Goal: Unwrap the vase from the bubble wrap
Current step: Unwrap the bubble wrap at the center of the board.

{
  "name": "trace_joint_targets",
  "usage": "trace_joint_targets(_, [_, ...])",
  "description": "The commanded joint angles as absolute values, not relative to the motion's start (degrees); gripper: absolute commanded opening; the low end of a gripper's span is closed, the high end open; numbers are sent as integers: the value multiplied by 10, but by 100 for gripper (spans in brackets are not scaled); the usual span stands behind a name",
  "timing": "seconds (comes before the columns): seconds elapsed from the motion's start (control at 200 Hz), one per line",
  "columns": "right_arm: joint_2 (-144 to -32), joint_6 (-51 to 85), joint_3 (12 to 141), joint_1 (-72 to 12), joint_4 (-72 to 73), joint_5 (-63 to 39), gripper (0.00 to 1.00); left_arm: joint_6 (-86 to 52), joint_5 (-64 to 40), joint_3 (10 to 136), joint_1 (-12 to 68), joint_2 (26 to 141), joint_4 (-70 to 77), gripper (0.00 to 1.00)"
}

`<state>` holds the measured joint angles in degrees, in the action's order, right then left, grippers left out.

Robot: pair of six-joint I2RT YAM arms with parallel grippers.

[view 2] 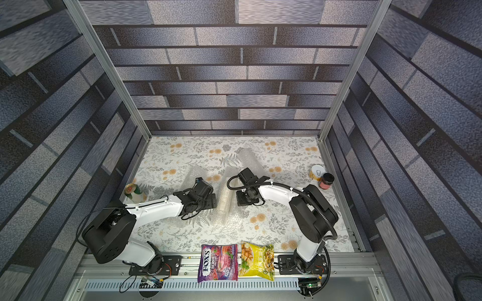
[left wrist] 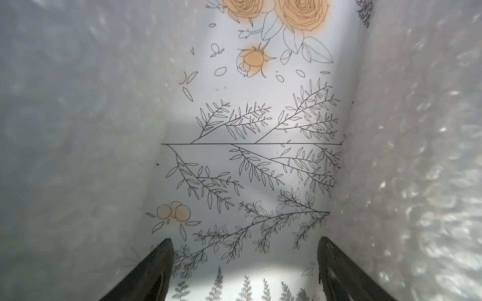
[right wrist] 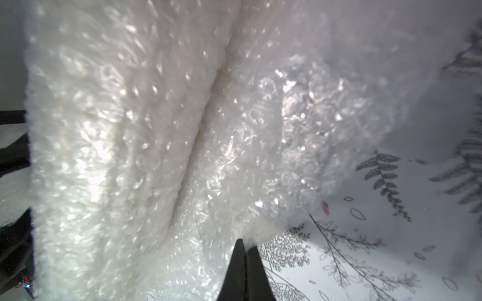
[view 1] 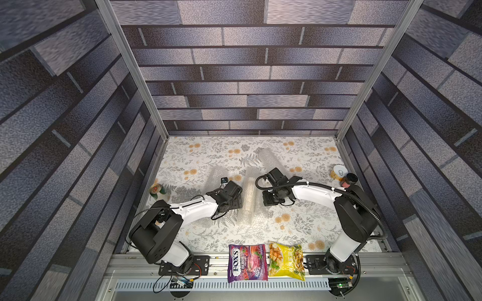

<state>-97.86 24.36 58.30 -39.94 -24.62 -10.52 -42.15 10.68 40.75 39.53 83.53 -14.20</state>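
Left hand (left wrist: 245, 241): wide, empty, over bare tabletop (left wrist: 260, 91) between wrap folds; likely placed to steady the bundle.
Bubble wrap (view 1: 248, 200): rolled bundle mid-tabletop, between both hands; vase unseen, presumably inside.
Right hand (right wrist: 245, 245): closed, seemingly pinching the wrap's edge to peel it.

I'm driving what's clearly a lab test cell, not anybody's home: aluminium frame posts (view 1: 136, 75), walls (view 1: 247, 57) that are just printed brick sheets, a floral-print table (view 1: 313, 226), and a metal rail (view 1: 219, 259) up front with a slotted cable duct (view 1: 260, 285) and a bare circuit board (view 1: 339, 283).
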Motion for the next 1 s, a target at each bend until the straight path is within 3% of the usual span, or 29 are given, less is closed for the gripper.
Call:
trace_joint_targets(0.0, [-961,234,580,-396,-251,-102,0,-401,140,434,398,777,-199,88])
trace_joint_targets(0.296, [-950,218,585,-396,-265,-80,0,-361,118,451,410,722,-182,88])
trace_joint_targets(0.481, [-951,203,602,-397,-282,-76,0,-321,116,463,446,748,-140,88])
trace_joint_targets(0.992, [-907,186,634,-388,-298,-68,0,-334,122,500,453,821,-152,86])
